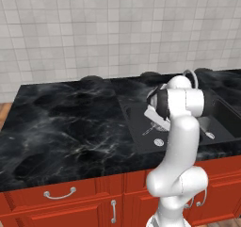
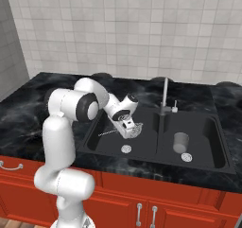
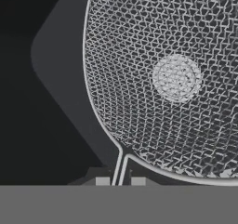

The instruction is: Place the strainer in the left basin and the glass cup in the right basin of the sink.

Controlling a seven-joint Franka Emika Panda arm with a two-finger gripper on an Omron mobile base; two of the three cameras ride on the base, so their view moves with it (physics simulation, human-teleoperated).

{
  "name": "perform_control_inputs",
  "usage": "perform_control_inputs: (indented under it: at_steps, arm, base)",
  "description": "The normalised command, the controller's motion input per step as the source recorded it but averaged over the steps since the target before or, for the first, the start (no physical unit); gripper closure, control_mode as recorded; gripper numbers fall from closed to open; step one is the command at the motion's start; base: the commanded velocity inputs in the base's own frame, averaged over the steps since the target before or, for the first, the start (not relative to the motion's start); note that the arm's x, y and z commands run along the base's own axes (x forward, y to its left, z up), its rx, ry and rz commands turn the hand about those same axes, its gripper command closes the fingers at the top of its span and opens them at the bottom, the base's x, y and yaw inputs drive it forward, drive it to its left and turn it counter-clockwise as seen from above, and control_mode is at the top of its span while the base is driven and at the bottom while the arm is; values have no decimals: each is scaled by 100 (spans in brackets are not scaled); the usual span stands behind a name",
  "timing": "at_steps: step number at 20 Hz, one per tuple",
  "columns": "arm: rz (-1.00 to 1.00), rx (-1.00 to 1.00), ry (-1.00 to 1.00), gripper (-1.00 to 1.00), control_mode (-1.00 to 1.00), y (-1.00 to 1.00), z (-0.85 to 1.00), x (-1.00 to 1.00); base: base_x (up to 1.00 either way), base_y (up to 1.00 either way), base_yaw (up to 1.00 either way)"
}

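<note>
So over on the left there's a big stretch of the black marbled counter (image 2: 42,87), with red cabinet fronts (image 1: 70,202) and silver handles below it. Next comes the black double-basin sink (image 2: 156,163), and the wider, squarish left basin (image 2: 101,144) with its round silver drain (image 2: 126,149) is where the action is. The pincer (image 2: 128,126) sits low over that basin, clamped together on the thin wire handle of the small silvery wire-mesh strainer (image 2: 136,129). In the hand view the handle runs straight down between the two light grey tips, and the mesh bowl (image 3: 172,79) spreads over the dark basin floor. From the base views I can't tell if the bowl is touching the bottom or just above it.

Moving right, the curved silver gooseneck faucet (image 2: 165,97) stands at the divider. Past it, the pale-grey translucent glass cup (image 2: 180,142) is in the narrower right basin (image 2: 208,142), just beside that basin's drain (image 2: 187,157).
</note>
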Motion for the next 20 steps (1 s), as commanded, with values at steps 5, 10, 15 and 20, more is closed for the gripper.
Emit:
perform_control_inputs:
  at_steps: [5,10,15,20]
  arm:
    - [0,0,0,100,-100,-13,-29,31]
    - [0,0,0,100,-100,-14,-35,32]
    - [0,0,0,100,-100,-14,-37,37]
    - [0,0,0,100,-100,-10,-41,25]
  base:
    - [0,0,0]
    - [0,0,0]
    - [0,0,0]
    - [0,0,0]
